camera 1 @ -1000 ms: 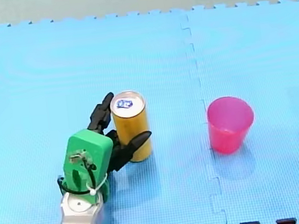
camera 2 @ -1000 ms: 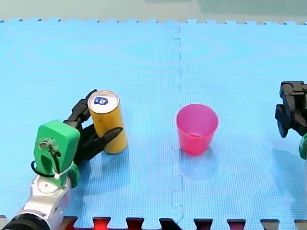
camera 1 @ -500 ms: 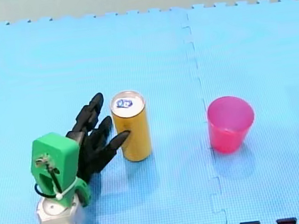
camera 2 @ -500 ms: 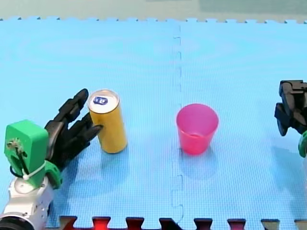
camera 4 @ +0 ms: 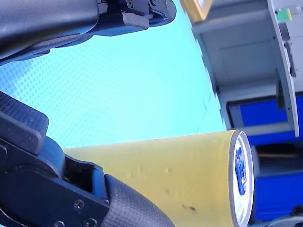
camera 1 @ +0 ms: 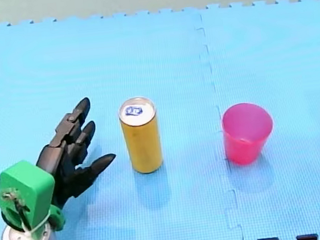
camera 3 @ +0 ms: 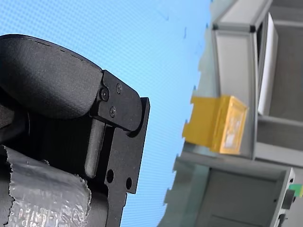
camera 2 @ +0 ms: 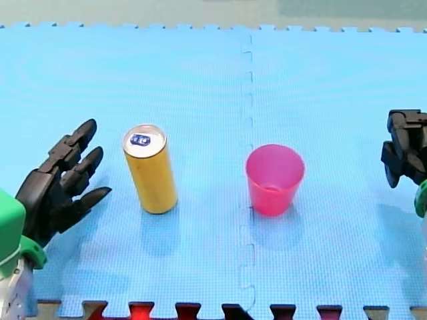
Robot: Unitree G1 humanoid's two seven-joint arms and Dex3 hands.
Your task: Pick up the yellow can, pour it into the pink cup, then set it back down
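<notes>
Left hand (camera 1: 62, 163) has let go of the yellow can (camera 1: 142, 138) and backed off toward the near-left corner of the blue mat (camera 1: 198, 47). It is empty and unclenched, apart from the can. Can stands upright left of the mat's middle seam, nearer the front edge. Pink cup (camera 1: 246, 135) stands upright just right of that seam. Right hand (camera 2: 405, 153) is at the right edge; it is empty, but whether it is open or closed cannot be told.

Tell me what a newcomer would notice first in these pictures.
The yellow can stands upright on the blue foam mat, with the pink cup upright to its right, apart from it. The left hand is at the can's left, holding nothing and not touching it; the right hand is at the mat's right edge.
</notes>
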